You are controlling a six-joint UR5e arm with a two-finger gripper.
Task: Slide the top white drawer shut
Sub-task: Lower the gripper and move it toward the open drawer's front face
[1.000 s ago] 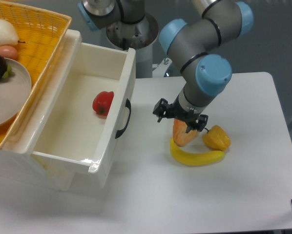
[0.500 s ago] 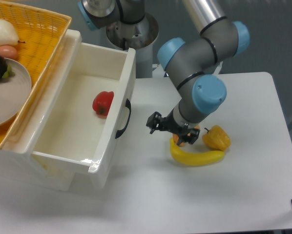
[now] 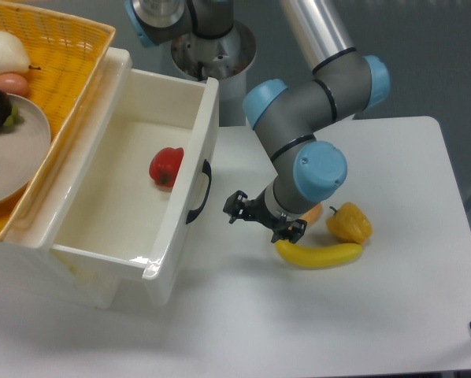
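Note:
The top white drawer [image 3: 101,213] stands pulled far out of its cabinet at the left. Its front panel faces right and carries a curved black handle [image 3: 198,193]. A red pepper [image 3: 166,166] lies inside it. My gripper [image 3: 263,220] hangs low over the table, a short way right of the handle and not touching the panel. Its black finger links stick out on both sides of the wrist, but the wrist hides the tips. I see nothing held in it.
A yellow wicker basket [image 3: 78,55] with a plate and fruit sits on the cabinet behind the drawer. Right of the gripper lie a banana [image 3: 318,254], a yellow pepper [image 3: 350,222] and an orange carrot [image 3: 313,213], partly hidden by the arm. The robot base [image 3: 212,47] stands at the back.
The gripper has moved left and down toward the table, from above the carrot toward the drawer's front panel. The drawer and the fruit have not moved.

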